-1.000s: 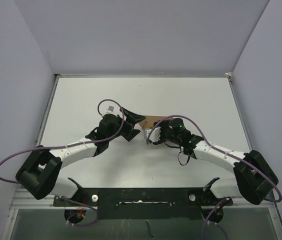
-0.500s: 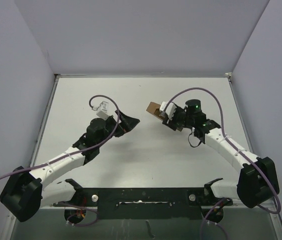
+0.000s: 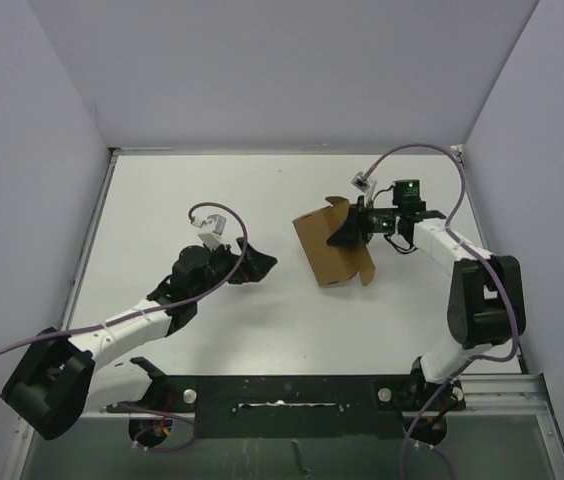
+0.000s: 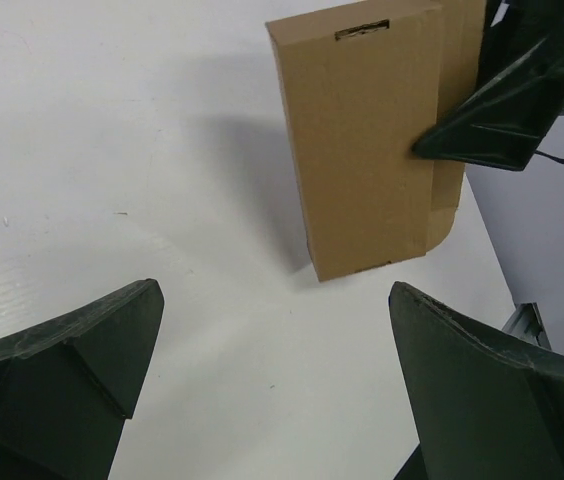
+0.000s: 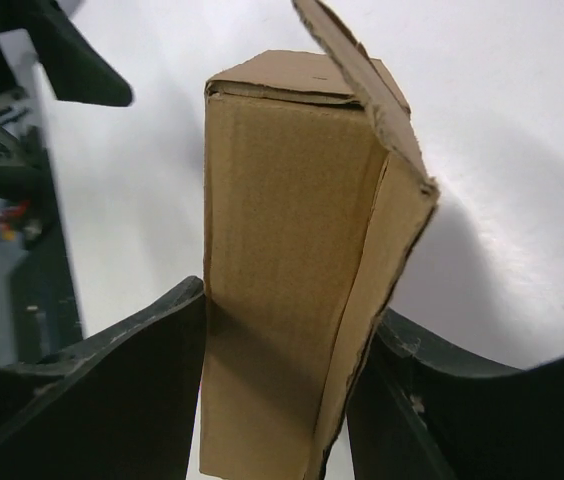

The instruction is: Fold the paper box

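Plain brown cardboard paper box, part-folded, right of centre: pinched by right gripper; left gripper spread, empty. Risk: one-sided grip may let folds spring open.

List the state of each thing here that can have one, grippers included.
Brown cardboard paper box: folded into a rectangular carton, one end flap open, gripped by its sides.
Right gripper: shut on the box.
Left gripper: open, empty, apart from the box.
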Robot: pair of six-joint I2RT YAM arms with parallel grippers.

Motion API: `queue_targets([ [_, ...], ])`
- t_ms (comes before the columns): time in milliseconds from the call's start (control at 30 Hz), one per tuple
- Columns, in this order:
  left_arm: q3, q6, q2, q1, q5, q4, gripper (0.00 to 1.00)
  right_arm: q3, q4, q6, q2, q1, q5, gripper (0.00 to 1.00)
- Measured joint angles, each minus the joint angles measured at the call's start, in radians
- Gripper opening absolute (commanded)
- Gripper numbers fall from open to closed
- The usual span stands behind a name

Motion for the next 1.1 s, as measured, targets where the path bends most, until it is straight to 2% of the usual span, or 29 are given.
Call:
queue_targets([
  [133,-0.003,-0.005,0.041,0.008,0.023,0.019,0.98,0.01,0.047,0.159,0.142,-0.001,-0.133,0.44],
  [333,0.008,-0.047,0.145,0.014,0.069,0.025,0.97,0.034,0.145,0.373,0.338,-0.014,-0.246,0.47],
  [467,0.047,-0.08,0.221,0.015,0.097,0.022,0.97,0.034,0.211,0.474,0.415,-0.021,-0.28,0.66],
  [533,0.066,-0.091,0.248,0.015,0.106,0.022,0.97,0.034,0.212,0.483,0.436,-0.026,-0.275,0.73],
  [700,0.099,-0.108,0.29,0.015,0.122,0.022,0.97,0.082,0.07,0.382,0.476,-0.045,-0.229,0.82],
  [933,0.106,-0.107,0.292,0.015,0.122,0.021,0.97,0.246,-0.259,0.071,0.478,-0.124,-0.099,0.85],
  [1033,0.106,-0.105,0.292,0.015,0.122,0.021,0.96,0.271,-0.358,-0.03,0.474,-0.156,-0.058,0.8],
  [1100,0.106,-0.103,0.292,0.015,0.122,0.021,0.96,0.276,-0.412,-0.093,0.46,-0.177,-0.024,0.67],
])
